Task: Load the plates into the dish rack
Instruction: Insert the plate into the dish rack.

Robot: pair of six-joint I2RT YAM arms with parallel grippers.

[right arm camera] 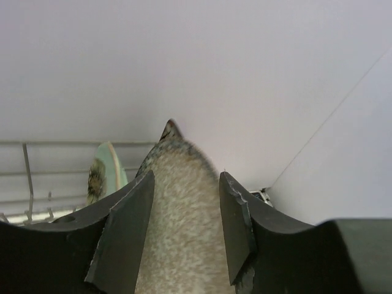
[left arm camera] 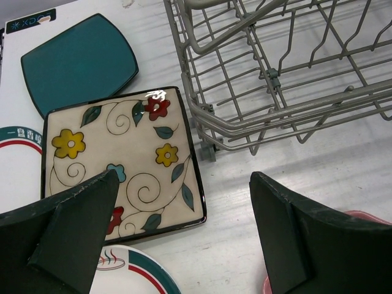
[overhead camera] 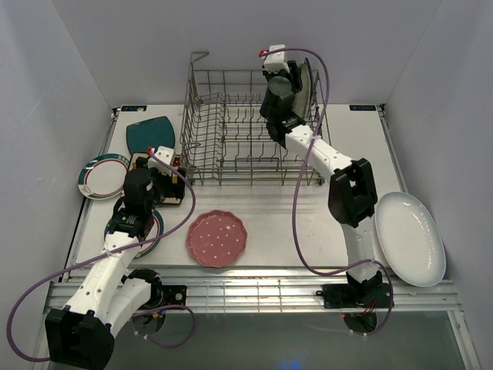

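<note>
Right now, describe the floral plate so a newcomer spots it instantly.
Find the grey wire dish rack; look left of its near-left corner. The floral plate lies flat beside a plain teal square plate. Only it is cream, dark-rimmed, painted with flowers and curling vines.

Left gripper (left arm camera: 184, 179) jaws wide apart over floral square plate (left arm camera: 122, 162); teal square plate (left arm camera: 79, 61) beyond, dish rack (left arm camera: 288, 79) right.

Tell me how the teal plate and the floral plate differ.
The teal plate is one plain colour; the floral plate is cream with flowers, vines and a dark rim. The teal plate lies farther back, the floral plate nearer the left gripper. Both are squarish, flat on the table, outside the dish rack.
</note>
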